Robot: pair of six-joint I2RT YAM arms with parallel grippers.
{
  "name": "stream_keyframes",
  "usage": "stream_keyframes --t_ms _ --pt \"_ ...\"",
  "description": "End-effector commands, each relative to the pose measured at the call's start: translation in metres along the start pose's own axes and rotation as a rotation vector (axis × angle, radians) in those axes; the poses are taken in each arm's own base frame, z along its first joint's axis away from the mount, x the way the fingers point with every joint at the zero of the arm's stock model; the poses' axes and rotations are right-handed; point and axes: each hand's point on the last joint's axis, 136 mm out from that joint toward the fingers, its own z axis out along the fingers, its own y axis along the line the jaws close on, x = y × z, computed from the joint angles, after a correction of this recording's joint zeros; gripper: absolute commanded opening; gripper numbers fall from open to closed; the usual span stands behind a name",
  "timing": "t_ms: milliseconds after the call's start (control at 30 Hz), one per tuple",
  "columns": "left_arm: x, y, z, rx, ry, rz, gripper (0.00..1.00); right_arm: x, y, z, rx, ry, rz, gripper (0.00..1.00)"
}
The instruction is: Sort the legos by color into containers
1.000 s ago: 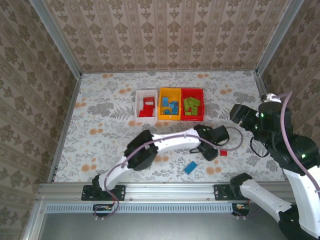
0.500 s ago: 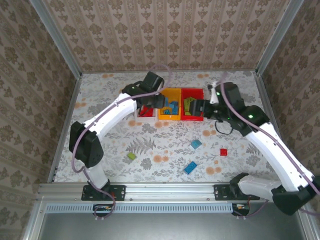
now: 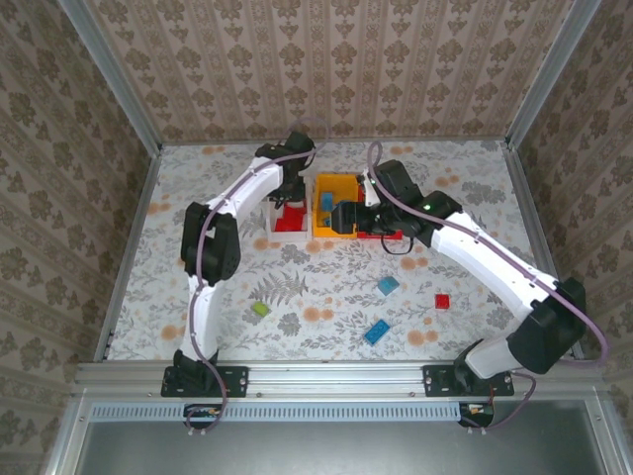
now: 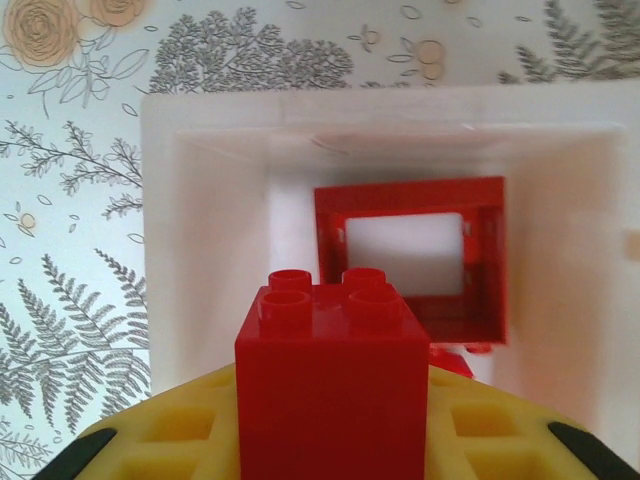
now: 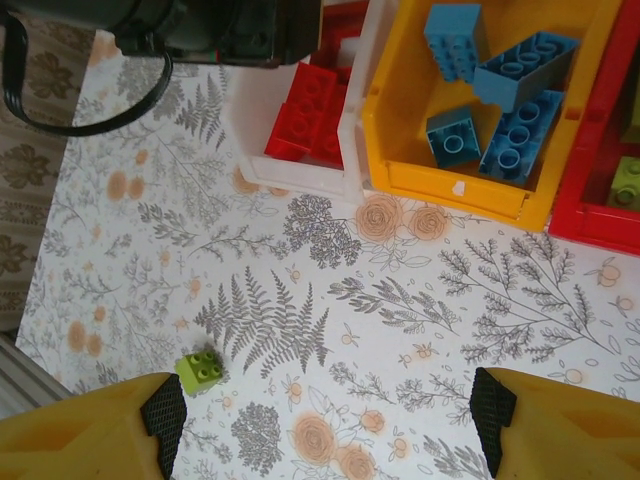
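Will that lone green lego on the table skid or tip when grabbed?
The green lego looks like rigid moulded plastic, so it likely won't deform. Small, probably light, on a smooth printed tabletop: a nudge may skid it. Sitting studs-up, tipping seems unlikely.

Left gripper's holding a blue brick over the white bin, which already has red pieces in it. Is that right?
Not quite. The brick in the left gripper is red, not blue, as the left wrist view shows. The rest holds: it sits over the white bin, which already has red pieces in it.
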Motion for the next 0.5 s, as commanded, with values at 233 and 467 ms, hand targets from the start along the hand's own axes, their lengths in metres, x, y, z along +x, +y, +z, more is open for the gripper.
stream_keyframes --t_ms 233,467 --pt "0.002 0.004 0.009 -0.042 0.043 -0.008 0.53 -0.005 0.009 0.001 -0.037 0.007 -0.007 0.79" --pt "-0.008 -0.004 -0.021 -0.003 -0.015 -0.023 0.61 0.0 0.001 0.001 -0.011 0.024 -0.043 0.79"
